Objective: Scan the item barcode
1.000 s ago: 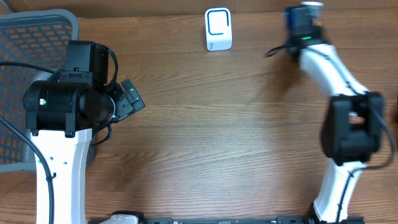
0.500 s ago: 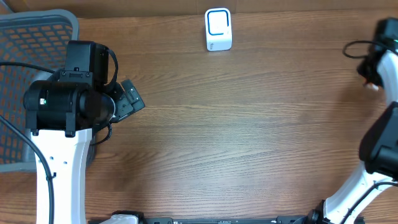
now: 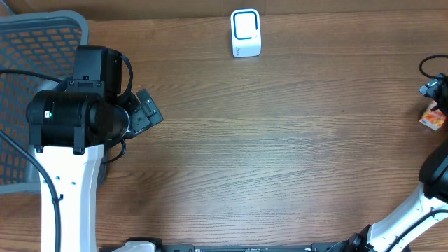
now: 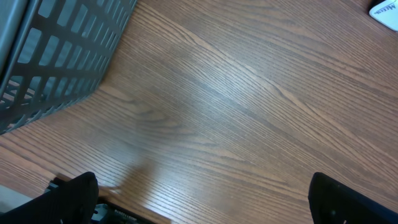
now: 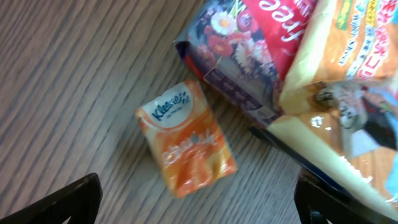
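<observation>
Right fingers (image 5: 62, 202) spread wide, empty, above an orange tissue pack (image 5: 186, 144) lying on the tabletop (image 5: 74, 81) just beside colourful bags (image 5: 267, 43); left fingers (image 4: 68, 199) gape open too.

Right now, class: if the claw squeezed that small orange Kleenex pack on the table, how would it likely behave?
The orange Kleenex pack looks film-wrapped and soft, so it would probably squash and feel light. Its glossy wrap may slip. Lying flat on the table, it seems unlikely to roll or tip.
</observation>
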